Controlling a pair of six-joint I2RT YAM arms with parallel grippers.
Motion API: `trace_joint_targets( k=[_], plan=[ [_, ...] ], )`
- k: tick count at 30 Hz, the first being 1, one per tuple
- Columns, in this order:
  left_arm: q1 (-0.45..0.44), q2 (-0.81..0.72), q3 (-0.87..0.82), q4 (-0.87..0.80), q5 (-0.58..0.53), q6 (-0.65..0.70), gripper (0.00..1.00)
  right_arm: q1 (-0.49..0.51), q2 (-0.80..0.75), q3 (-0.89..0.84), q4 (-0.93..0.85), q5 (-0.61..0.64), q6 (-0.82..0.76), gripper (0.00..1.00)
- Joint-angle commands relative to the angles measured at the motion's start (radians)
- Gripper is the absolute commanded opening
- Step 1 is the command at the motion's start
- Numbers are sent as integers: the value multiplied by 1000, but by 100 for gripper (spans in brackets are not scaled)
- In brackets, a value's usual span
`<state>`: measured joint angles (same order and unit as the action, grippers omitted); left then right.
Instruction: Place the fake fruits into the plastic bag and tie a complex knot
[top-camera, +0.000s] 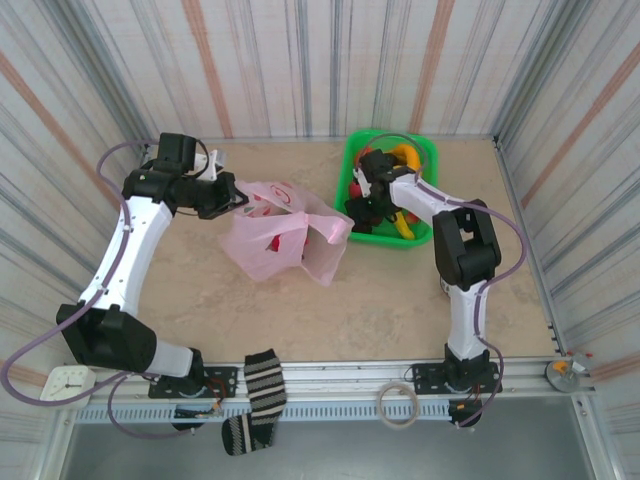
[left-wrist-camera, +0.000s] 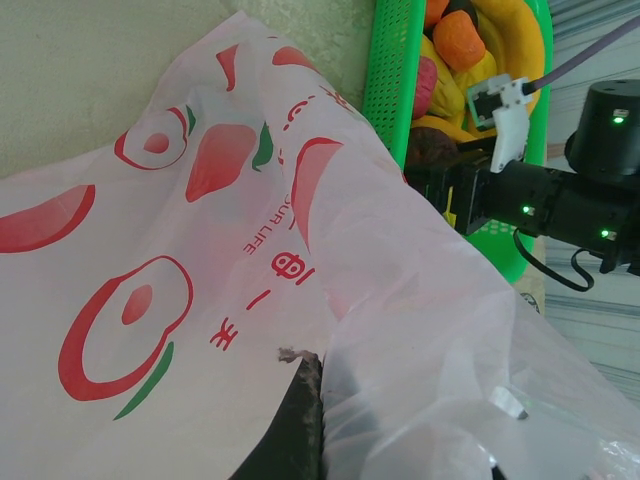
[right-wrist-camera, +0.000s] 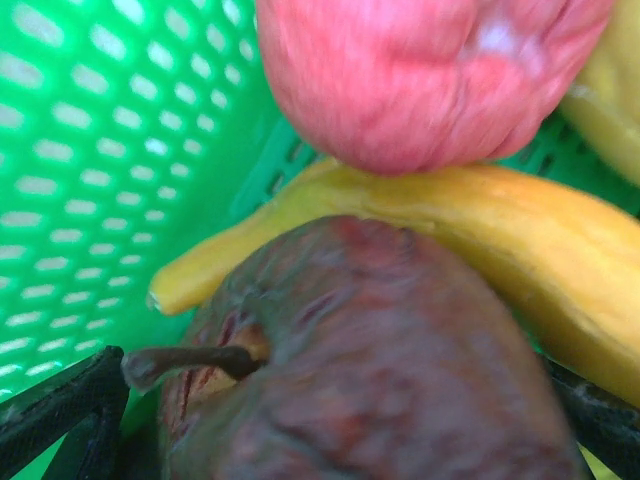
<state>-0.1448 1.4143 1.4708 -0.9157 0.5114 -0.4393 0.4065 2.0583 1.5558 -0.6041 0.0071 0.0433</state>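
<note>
As the left fingers (top-camera: 222, 196) pinch the plastic bag (top-camera: 272, 238) open, the right fingers (right-wrist-camera: 60, 410) straddling the dark purple fruit (right-wrist-camera: 380, 370), contact unclear, should close squarely across its middle.

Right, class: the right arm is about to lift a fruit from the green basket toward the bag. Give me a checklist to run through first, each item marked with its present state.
1. The right gripper is in the basket: ok.
2. The dark fruit sits between its fingers: ok.
3. The fingers are clamped on the dark fruit: cannot tell.
4. The dark fruit is free of neighbours: not ok, the banana lies against it.
5. The left gripper is at the edge of the bag: ok.
6. The bag mouth is open to receive: cannot tell.
</note>
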Motion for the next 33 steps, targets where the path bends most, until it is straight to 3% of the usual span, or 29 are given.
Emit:
trace_joint_targets(
  k=[1, 13, 33],
  plan=[
    [7, -29, 29, -25, -5, 25, 0, 7, 25, -10, -65, 15, -11, 97],
    [7, -29, 24, -25, -2, 24, 0, -21, -108, -95, 51, -17, 13, 63],
    [1, -27, 17, -20, 15, 18, 0, -76, -396, -362, 337, -165, 19, 58]
  ],
)
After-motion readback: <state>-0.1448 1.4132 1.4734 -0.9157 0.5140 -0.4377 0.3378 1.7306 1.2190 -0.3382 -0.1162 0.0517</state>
